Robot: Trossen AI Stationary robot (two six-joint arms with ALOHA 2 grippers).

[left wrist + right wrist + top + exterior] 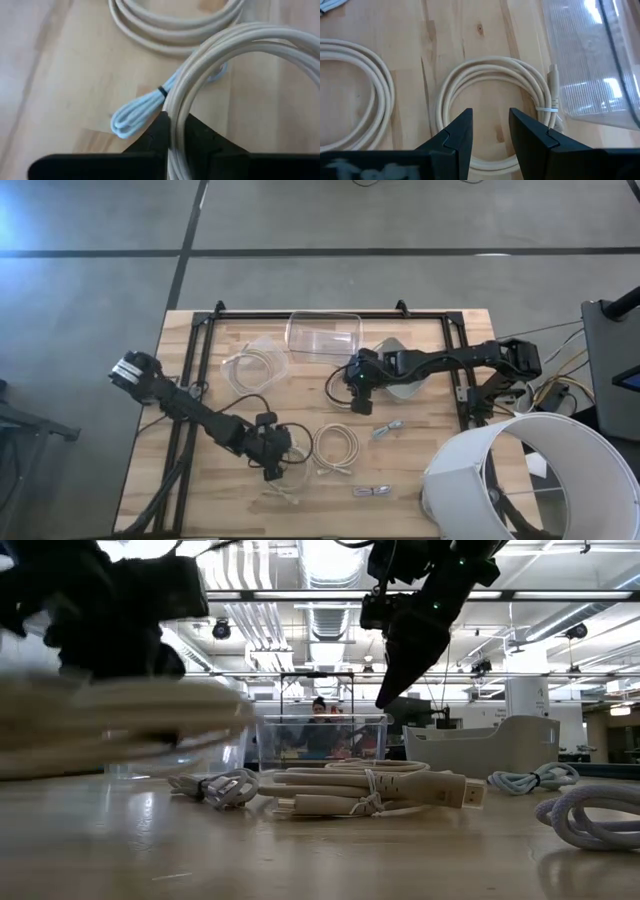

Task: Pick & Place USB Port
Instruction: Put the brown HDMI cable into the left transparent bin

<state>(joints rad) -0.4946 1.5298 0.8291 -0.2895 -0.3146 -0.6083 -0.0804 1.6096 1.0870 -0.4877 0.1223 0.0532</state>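
1. Left of the table's [450, 420] middle, the left gripper [272, 455] is clamped on a cream cable [235, 37], whose strands run between its fingers in the left wrist view.
2. The grip appears to be taken on one side of the loop, so the free side is likely to hang and swing. A straight lift should be made before any sideways travel.
3. The clear bin at the left, which already holds a cream coil, is judged to be the target. The loop should be carried well over the rim and released only when most of it hangs inside.
4. The right gripper [490, 130] is held above a second coil [495, 62] just beside the far bin, with its fingers apart and nothing between them.
5. That arm lies near the route to the bin, so the approach should be kept on the bin's left side, or the right arm should be drawn back first.
6. Another coil [335, 445] and a blue bundle [135, 112] lie near the held cable. Dragging should be avoided so that they are not snagged.
7. Open wood is seen between the left gripper and the bin, while the black frame [320, 313] bounds the far edge behind it.
8. A lampshade [520, 480] fills the table's right corner and is well apart from this route.
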